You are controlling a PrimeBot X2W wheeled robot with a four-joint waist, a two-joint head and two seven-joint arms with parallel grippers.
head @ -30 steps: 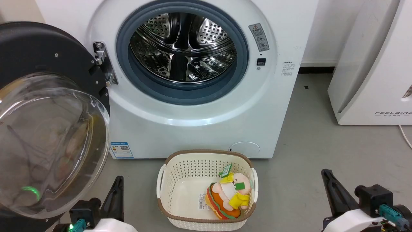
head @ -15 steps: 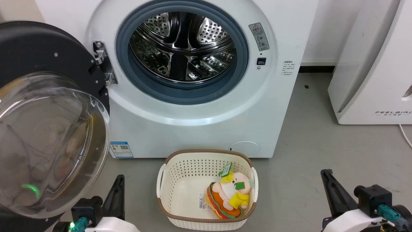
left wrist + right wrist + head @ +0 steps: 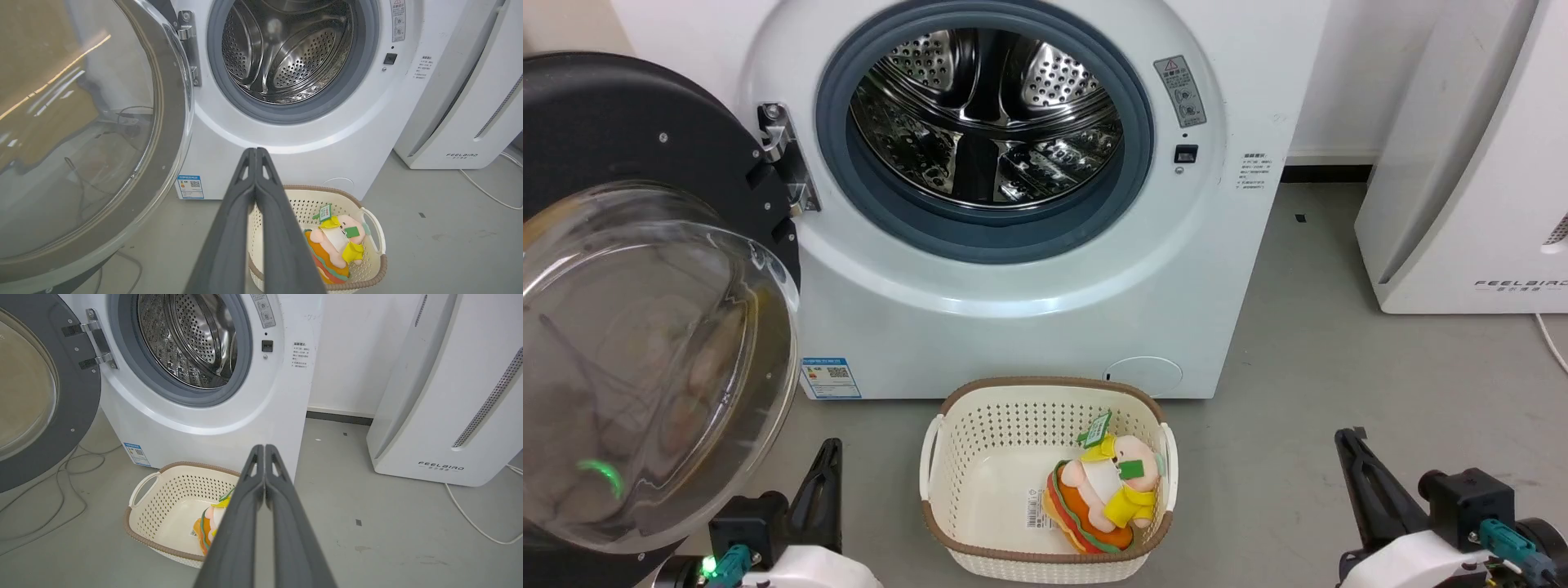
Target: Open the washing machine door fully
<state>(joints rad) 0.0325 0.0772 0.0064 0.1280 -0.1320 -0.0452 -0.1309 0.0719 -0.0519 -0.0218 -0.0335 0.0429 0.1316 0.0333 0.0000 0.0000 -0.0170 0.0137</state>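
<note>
Slightly shifted since a second earlier: the whole head view has been nudged upward, and the left gripper (image 3: 830, 449) is seen a touch higher at the lower left. Washing machine (image 3: 1029, 327) is noted across the upper centre, drum exposed, with the washing machine door (image 3: 645, 327) swung wide on its hinge to the left edge; a cream basket (image 3: 1045, 382) is set on the floor just before the machine, a plush toy (image 3: 1103, 498) lying in its right half. Left gripper and right gripper (image 3: 1343, 441), at lower right, are seen with fingers pressed together, nothing held.
</note>
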